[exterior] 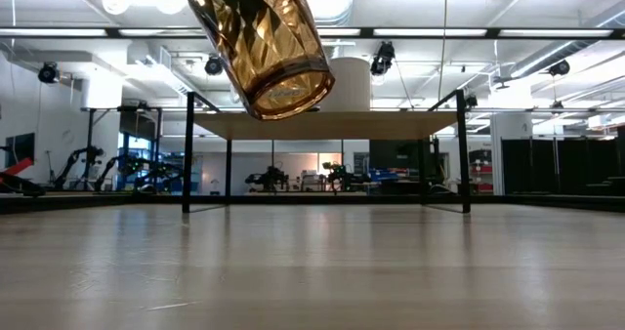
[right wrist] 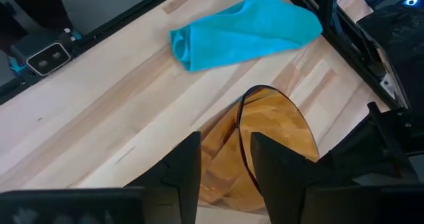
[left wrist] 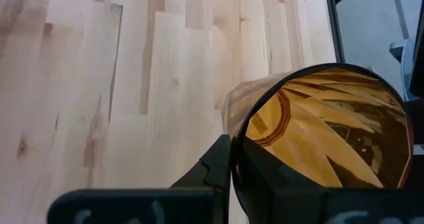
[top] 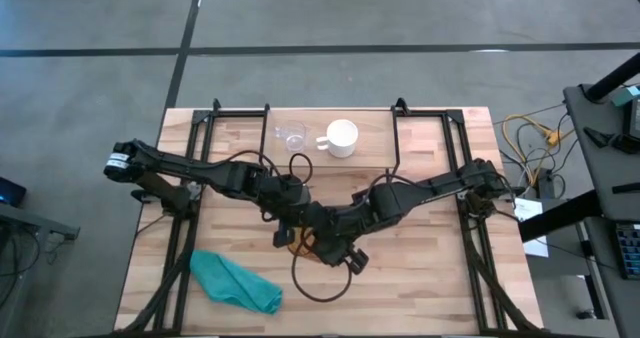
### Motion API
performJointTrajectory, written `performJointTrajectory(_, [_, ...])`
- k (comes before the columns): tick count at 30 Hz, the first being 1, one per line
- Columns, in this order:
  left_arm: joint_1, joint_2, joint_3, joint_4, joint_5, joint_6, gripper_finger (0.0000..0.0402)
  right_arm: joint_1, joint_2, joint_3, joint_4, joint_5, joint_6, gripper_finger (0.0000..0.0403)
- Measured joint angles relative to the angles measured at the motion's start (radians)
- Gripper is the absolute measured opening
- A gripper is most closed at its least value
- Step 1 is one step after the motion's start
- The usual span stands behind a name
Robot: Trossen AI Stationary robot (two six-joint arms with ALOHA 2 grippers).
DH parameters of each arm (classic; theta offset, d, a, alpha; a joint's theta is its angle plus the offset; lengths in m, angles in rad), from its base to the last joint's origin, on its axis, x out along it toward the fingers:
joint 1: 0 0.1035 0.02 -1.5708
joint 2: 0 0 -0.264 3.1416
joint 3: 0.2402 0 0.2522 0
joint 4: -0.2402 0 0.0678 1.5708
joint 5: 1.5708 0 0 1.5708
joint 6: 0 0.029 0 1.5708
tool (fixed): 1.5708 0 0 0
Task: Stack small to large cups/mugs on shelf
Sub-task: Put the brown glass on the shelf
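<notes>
Near the middle of the wooden tabletop point(top: 420, 278), in front of the low shelf with the light wooden board top and thin black legs point(exterior: 327, 125), you will find both arms converged on the amber-brown patterned cup point(exterior: 264, 42). In the low view, note that the cup hangs tilted in the air, clear of the tabletop, and appears ahead of the shelf's front edge.

Check the left gripper point(left wrist: 232, 177): its fingers straddle the cup rim, one outside the wall and one inside the mouth, holding the cup point(left wrist: 324, 138). Check the right gripper point(right wrist: 225, 168): its two dark fingers are set narrow astride the rim of the same cup point(right wrist: 265, 144), one finger on each side of the wall.

On the shelf top, observe the white ceramic mug with handle point(top: 341, 138) and, just beside it, the tiny clear glass cup point(top: 291, 136); the two stand apart, not stacked.

The crumpled teal cloth point(top: 235, 281) lies on the tabletop, well apart from the shelf, toward the left arm's side.
</notes>
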Motion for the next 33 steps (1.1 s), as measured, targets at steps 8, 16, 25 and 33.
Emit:
performJointTrajectory(8, [0.0, 0.0, -0.012, 0.003, 0.001, -0.051, 0.0006, -0.001, 0.0, -0.026, 0.039, 0.009, 0.026, 0.0125])
performJointTrajectory(16, [-0.002, 0.0, -0.014, -0.024, -0.013, -0.104, 0.0006, 0.0, 0.002, -0.055, 0.098, 0.036, 0.063, 0.0125])
performJointTrajectory(25, [0.017, -0.001, -0.013, -0.027, -0.052, -0.104, 0.0006, 0.004, 0.002, -0.057, 0.093, 0.07, 0.106, 0.0125])
performJointTrajectory(33, [0.044, -0.001, -0.01, -0.024, -0.054, -0.095, 0.0006, 0.006, 0.004, -0.057, 0.076, 0.133, 0.137, 0.0125])
